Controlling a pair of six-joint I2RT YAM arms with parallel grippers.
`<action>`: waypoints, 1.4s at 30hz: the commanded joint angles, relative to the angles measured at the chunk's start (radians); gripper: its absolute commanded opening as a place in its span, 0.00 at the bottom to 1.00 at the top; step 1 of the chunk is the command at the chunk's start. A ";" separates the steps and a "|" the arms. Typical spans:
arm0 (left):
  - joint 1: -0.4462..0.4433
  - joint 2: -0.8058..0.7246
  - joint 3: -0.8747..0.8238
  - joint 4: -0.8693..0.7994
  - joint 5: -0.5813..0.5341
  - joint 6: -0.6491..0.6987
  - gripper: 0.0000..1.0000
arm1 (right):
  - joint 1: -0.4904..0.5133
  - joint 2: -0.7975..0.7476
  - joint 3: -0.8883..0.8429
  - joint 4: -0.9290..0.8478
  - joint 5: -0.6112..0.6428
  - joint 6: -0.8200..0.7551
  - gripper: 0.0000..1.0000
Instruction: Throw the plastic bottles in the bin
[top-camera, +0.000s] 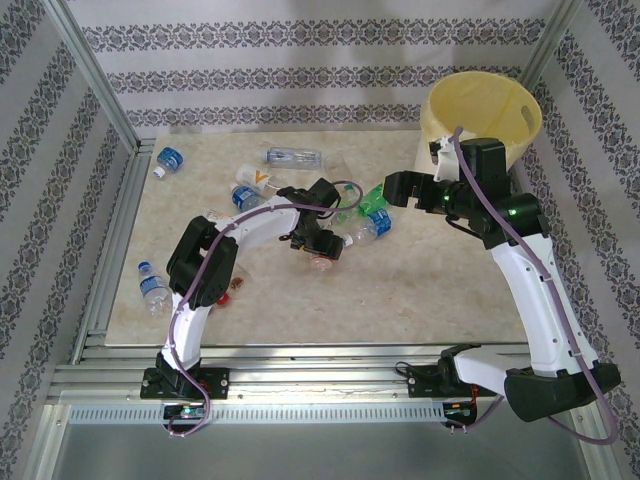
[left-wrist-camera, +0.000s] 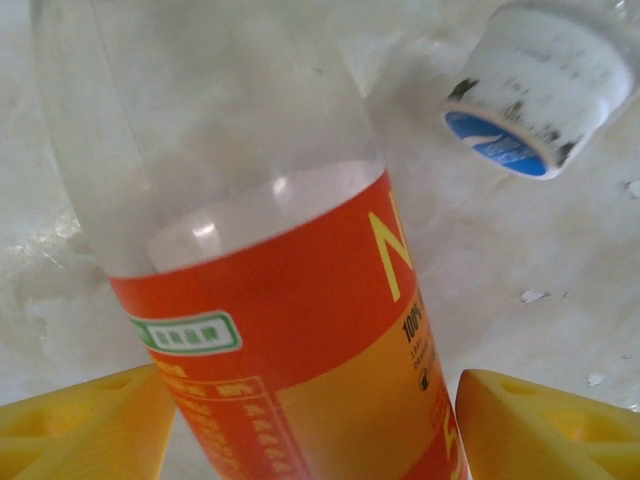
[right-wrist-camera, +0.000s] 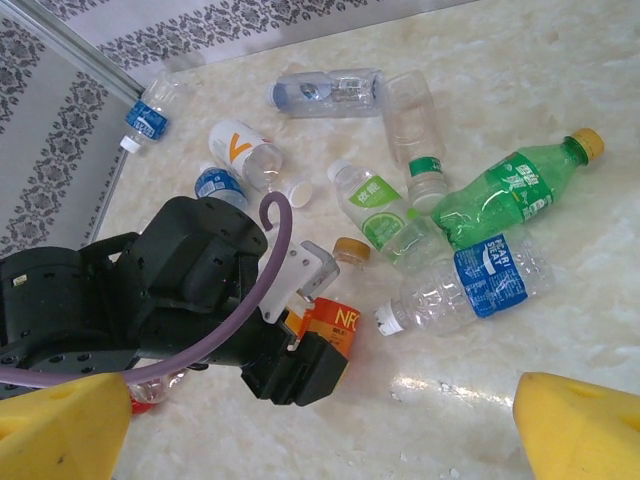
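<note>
A clear plastic bottle with an orange label (left-wrist-camera: 300, 330) (right-wrist-camera: 335, 325) lies on the marble table. My left gripper (left-wrist-camera: 315, 430) (top-camera: 318, 250) (right-wrist-camera: 300, 350) straddles it, with a yellow finger (left-wrist-camera: 80, 425) closing in on each side. Beside it lie a blue-labelled bottle (right-wrist-camera: 480, 280) (top-camera: 365, 228), its white cap (left-wrist-camera: 530, 90) showing, and a green bottle (right-wrist-camera: 510, 185) (top-camera: 375, 200). My right gripper (top-camera: 395, 187) (right-wrist-camera: 320, 440) hangs open above the table with nothing between its fingers, just left of the pale-yellow bin (top-camera: 440, 125) at the back right.
More bottles lie scattered: one at the left edge (top-camera: 150, 285), one at the back left (top-camera: 168, 160), a clear one at the back (top-camera: 292, 156), an orange-marked one (top-camera: 255, 178). Aluminium rails (top-camera: 110, 250) and patterned walls bound the table.
</note>
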 joint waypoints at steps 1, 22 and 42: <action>0.015 0.019 0.026 -0.059 -0.014 0.027 0.73 | 0.014 -0.015 -0.016 0.017 0.007 0.013 0.98; 0.019 -0.152 -0.163 0.161 0.032 0.079 0.48 | 0.016 0.011 -0.070 0.064 0.000 0.033 0.98; 0.018 -0.509 -0.429 0.521 0.158 0.106 0.46 | 0.020 0.044 -0.098 0.145 -0.103 0.097 0.98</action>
